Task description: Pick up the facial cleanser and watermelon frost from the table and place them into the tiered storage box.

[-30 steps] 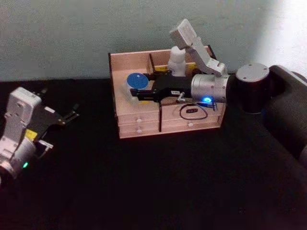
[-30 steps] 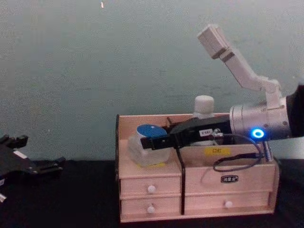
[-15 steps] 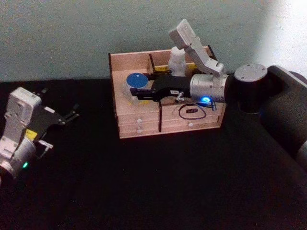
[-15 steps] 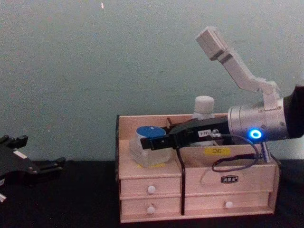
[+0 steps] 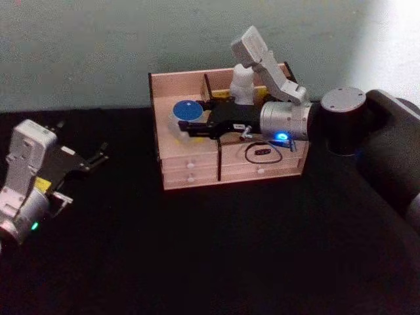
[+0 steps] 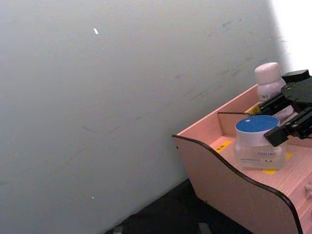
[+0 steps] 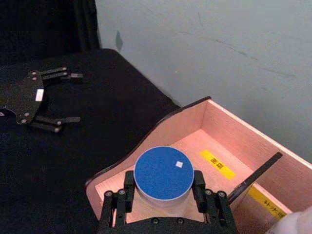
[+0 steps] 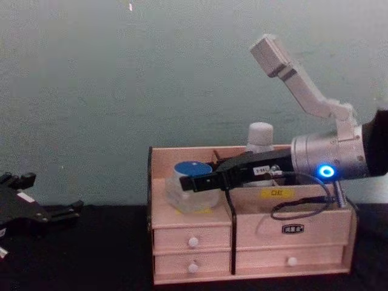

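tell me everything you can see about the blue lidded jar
The blue lidded jar is short and round, with a flat blue lid bearing a small pale square and a clear, plastic-looking body with a printed label. It stands upright in the left compartment of the tiered storage box, on a yellow label. The right gripper has a finger on either side.

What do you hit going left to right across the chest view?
Left claw → blue-lidded jar → white-capped bottle → right arm's blue light, all but the claw at the storage box.
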Motion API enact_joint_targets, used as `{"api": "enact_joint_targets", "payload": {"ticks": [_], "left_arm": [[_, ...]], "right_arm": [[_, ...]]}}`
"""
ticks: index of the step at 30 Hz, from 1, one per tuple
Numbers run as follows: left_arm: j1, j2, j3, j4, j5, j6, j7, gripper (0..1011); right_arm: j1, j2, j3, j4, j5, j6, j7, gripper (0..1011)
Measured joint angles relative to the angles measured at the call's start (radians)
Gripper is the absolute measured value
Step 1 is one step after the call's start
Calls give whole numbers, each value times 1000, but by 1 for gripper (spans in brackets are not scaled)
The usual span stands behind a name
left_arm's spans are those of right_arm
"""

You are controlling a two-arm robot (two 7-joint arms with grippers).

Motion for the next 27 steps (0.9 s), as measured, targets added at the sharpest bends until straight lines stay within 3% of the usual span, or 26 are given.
{"api": "enact_joint_targets", "payload": {"ticks": [6, 16, 27], "left_arm": [[0, 0, 0, 0, 0, 0, 0, 1001], [0, 0, 0, 0, 0, 0, 0, 1001], [0, 0, 0, 0, 0, 0, 0, 1001]], "right_arm": [[-1, 1, -1, 0, 0, 1, 0, 744], [-1, 1, -1, -1, 0, 3, 0, 1000], [-1, 1, -1, -1, 0, 3, 0, 1000]]}}
